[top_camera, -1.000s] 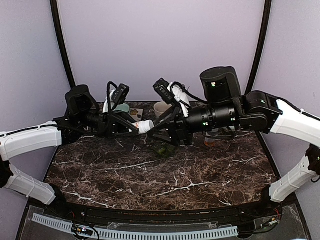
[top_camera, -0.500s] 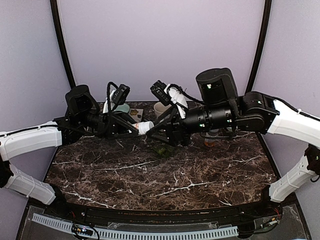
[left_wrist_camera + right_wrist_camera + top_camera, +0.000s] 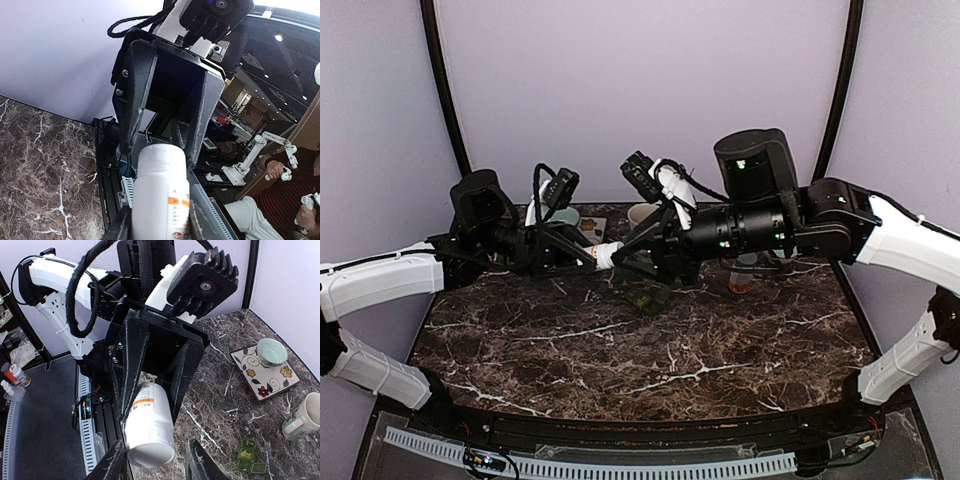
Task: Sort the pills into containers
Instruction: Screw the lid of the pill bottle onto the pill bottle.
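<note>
My left gripper (image 3: 588,255) is shut on a white pill bottle (image 3: 611,253) with an orange label band and holds it level above the table, cap end towards the right arm. In the left wrist view the bottle (image 3: 160,195) sits between my fingers. My right gripper (image 3: 628,256) is open, with its jaws either side of the bottle's cap end (image 3: 150,432) and gaps showing. The dark green pill box (image 3: 645,298) lies on the marble below the bottle and also shows in the right wrist view (image 3: 247,457). No loose pills are in view.
A cream mug (image 3: 642,215) stands at the back centre. A pale green bowl (image 3: 271,351) sits on a patterned tile (image 3: 260,377) at the back left. An orange-brown object (image 3: 740,282) stands under the right arm. The marble table (image 3: 650,360) extends towards the near edge.
My right gripper has barely moved, and its open jaws sit around the cap end. The left arm and the bottle have stayed still.
</note>
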Controlling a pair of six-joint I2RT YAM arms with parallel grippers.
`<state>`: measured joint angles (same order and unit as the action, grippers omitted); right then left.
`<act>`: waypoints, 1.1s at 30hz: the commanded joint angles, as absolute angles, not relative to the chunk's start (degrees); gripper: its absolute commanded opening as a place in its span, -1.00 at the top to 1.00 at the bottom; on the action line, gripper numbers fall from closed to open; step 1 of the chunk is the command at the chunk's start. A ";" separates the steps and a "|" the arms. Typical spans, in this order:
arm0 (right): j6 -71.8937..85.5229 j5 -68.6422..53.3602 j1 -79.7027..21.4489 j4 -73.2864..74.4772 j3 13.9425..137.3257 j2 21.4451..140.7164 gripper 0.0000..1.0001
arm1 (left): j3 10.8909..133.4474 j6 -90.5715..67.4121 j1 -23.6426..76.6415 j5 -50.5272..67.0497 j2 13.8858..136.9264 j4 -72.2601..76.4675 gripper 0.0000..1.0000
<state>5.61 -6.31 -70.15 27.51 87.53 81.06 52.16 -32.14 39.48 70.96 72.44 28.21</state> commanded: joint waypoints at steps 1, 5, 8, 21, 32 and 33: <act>5.18 -6.74 -70.64 27.33 89.52 82.04 0.20 | 53.83 -31.77 39.55 72.04 71.89 30.09 1.00; 5.27 -6.99 -70.66 27.45 89.80 82.28 0.21 | 53.87 -31.97 39.57 72.17 71.98 30.31 1.00; 5.36 -7.21 -70.65 27.73 89.98 82.61 0.26 | 53.87 -32.05 39.55 72.22 71.90 30.50 1.00; 9.74 -7.82 -70.64 30.15 93.40 85.12 1.00 | 54.21 -29.71 39.55 70.68 71.61 29.01 1.00; 33.19 -17.90 -66.58 27.31 98.01 89.88 1.00 | 53.50 -20.60 39.86 60.78 66.44 27.58 1.00; 36.05 -18.87 -65.68 25.74 97.29 89.69 1.00 | 53.18 -20.24 39.96 59.66 65.98 28.08 1.00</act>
<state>23.00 -12.34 -67.64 34.33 98.04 87.42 52.38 -24.51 38.68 65.41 68.73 24.97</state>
